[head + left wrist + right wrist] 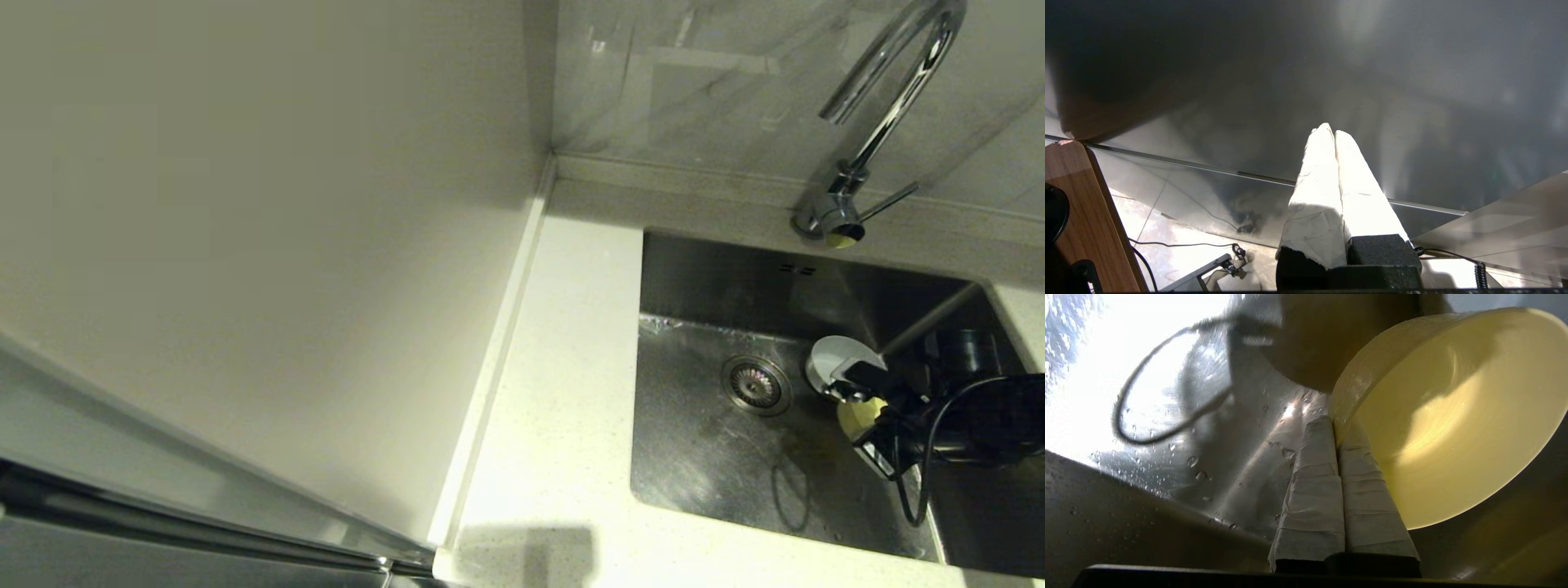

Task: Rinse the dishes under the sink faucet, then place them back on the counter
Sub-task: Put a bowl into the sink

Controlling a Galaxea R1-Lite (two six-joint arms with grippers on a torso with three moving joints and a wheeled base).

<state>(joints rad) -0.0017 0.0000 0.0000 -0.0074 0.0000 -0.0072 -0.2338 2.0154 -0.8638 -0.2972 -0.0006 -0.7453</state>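
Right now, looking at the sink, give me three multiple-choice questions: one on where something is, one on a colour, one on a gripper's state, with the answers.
1. Where is the right gripper?
A. Over the counter
B. Down in the sink
C. At the faucet lever

2. What colour is the bowl in the right gripper?
A. Yellow-green
B. Red
C. Black

3. How do the left gripper's fingers stand?
A. Wide open
B. Shut on a bowl
C. Shut on nothing

Answers:
1. B: the head view shows it inside the sink, beside the drain strainer.
2. A: the right wrist view shows the yellow-green bowl pinched at its rim, tilted on edge.
3. C: the left gripper has its taped fingers pressed together with nothing between them.
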